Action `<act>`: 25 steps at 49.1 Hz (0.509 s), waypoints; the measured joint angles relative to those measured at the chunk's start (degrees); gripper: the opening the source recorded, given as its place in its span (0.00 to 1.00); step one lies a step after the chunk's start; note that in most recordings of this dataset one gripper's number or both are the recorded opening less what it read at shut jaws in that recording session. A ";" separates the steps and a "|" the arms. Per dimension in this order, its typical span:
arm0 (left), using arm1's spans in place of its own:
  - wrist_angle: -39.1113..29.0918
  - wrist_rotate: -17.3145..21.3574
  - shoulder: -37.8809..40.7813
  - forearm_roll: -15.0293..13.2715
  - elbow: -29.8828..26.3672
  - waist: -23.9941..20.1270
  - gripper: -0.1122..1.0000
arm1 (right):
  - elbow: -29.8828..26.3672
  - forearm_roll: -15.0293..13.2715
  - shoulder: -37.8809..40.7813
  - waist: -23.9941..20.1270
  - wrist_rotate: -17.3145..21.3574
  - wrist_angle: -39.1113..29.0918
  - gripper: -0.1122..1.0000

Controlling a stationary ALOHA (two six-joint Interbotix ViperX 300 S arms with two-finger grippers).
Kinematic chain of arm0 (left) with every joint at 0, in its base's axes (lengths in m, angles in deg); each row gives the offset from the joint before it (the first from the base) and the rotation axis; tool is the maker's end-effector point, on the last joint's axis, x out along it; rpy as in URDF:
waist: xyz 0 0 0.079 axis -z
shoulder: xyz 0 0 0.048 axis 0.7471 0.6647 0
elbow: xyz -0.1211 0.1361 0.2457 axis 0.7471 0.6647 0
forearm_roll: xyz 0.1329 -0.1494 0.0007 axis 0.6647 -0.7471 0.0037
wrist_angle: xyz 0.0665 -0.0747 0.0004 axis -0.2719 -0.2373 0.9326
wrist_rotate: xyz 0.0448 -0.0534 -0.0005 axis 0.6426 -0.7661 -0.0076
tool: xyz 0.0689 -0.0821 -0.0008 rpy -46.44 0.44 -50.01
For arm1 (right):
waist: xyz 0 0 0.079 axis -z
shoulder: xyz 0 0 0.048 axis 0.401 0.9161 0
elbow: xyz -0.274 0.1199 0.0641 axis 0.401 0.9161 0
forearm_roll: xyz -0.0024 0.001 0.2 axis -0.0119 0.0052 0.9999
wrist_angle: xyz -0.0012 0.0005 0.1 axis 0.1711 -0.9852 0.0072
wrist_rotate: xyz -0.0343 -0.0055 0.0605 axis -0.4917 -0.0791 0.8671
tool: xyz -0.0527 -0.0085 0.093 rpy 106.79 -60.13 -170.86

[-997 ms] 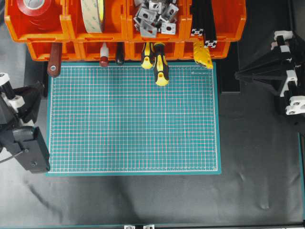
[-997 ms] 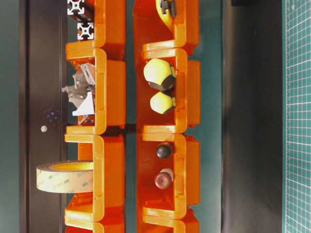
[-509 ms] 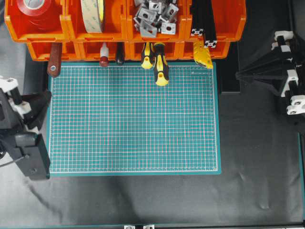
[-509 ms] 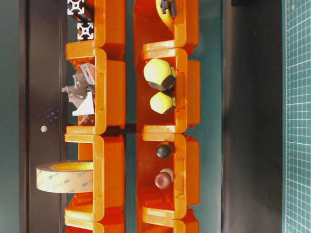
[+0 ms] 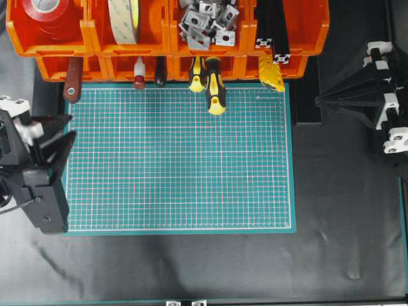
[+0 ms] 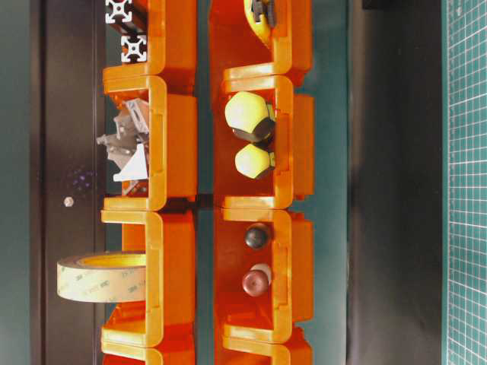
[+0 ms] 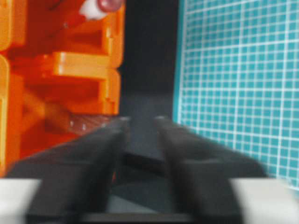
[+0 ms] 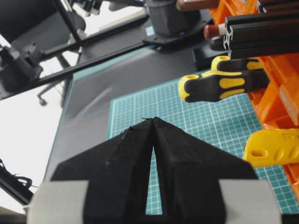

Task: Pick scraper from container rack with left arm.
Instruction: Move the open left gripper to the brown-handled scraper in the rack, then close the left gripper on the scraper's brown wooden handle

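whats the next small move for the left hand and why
Probably ease the left hand up toward the scraper. Its jaws stand apart with nothing between them, and the scraper's wooden handle sticks out of the container rack ahead, untouched.

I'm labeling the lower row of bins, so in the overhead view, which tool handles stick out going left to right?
Scraper → white-shafted tool with a dark-red knob → black-handled tool → shorter yellow-and-black screwdriver → longer yellow-and-black screwdriver → yellow tool.
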 measured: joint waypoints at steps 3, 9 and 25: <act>0.44 -0.09 -0.18 0.00 0.88 -0.35 0.72 | 0.00 0.09 0.18 0.00 0.09 0.00 0.09; 1.14 0.18 -0.18 0.09 1.76 -2.37 0.91 | 0.00 0.09 0.18 0.00 0.00 0.00 0.09; 6.77 6.50 -0.62 0.00 4.31 -11.34 0.92 | 0.00 0.09 0.18 0.00 0.00 -0.79 0.09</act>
